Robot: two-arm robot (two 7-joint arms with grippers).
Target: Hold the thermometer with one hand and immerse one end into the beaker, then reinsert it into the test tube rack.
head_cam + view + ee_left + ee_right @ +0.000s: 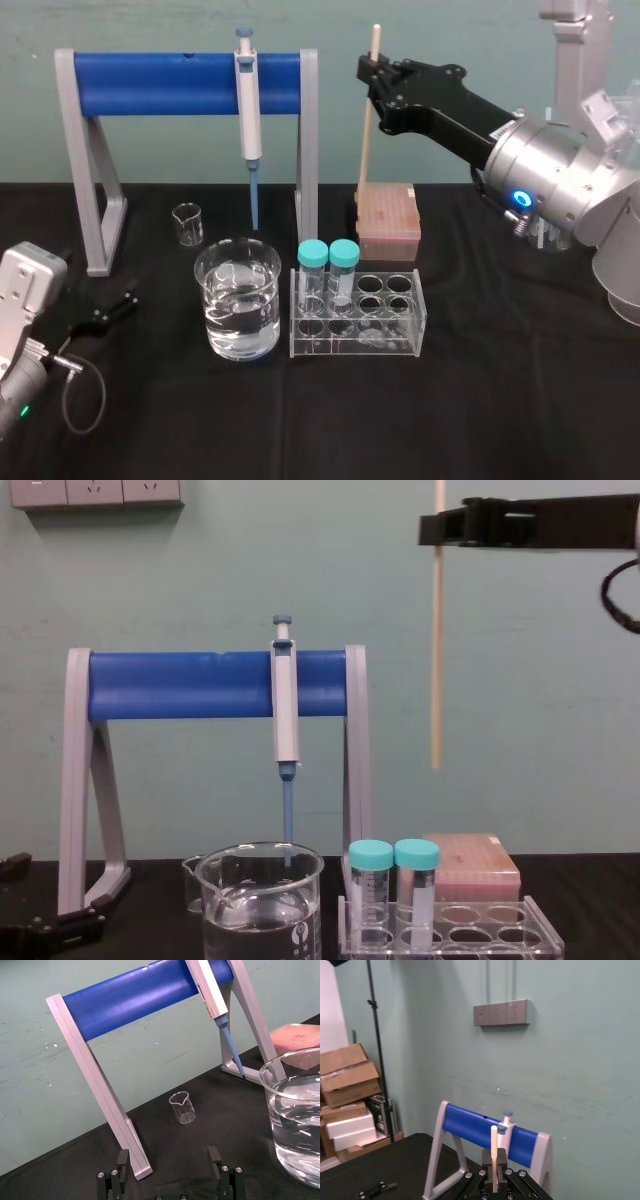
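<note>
**Right arm.** You had the right gripper [375, 68] raised high over the back right of the table. Its fingers were clamped on the thermometer [366, 135] just below the rod's top end. A short stub of the rod stood above the fingers. The rest hung beneath them, close to upright, with a slight lean in the head view. From the chest camera, the lower end was in free air, well above the test tube rack [416, 322] and the pinkish tip box [388, 225], touching neither. How far back the rod hung relative to the rack could not be settled from these views. The rod was clear of the beaker [214, 292] and of every hole in the rack.

**Left arm.** Your left gripper [105, 306] lay low by the black cloth [500, 400] at the near left of the table. It was in front of the left foot of the grey stand [160, 82] and well apart from the beaker. Its fingers were spread wide with nothing between them.

**Table.** The beaker stood just beside the rack, on the rack's left, and was roughly half filled with clear liquid. The rack carried two teal-capped tubes [313, 253] at its left end, both upright. A blue-grey pipette [247, 110] hung from the stand's blue bar, with its tip pointing down behind the beaker. A small glass beaker [187, 224] stood behind and to the left of the large one, apart from it. The tip box sat directly behind the right half of the rack.
</note>
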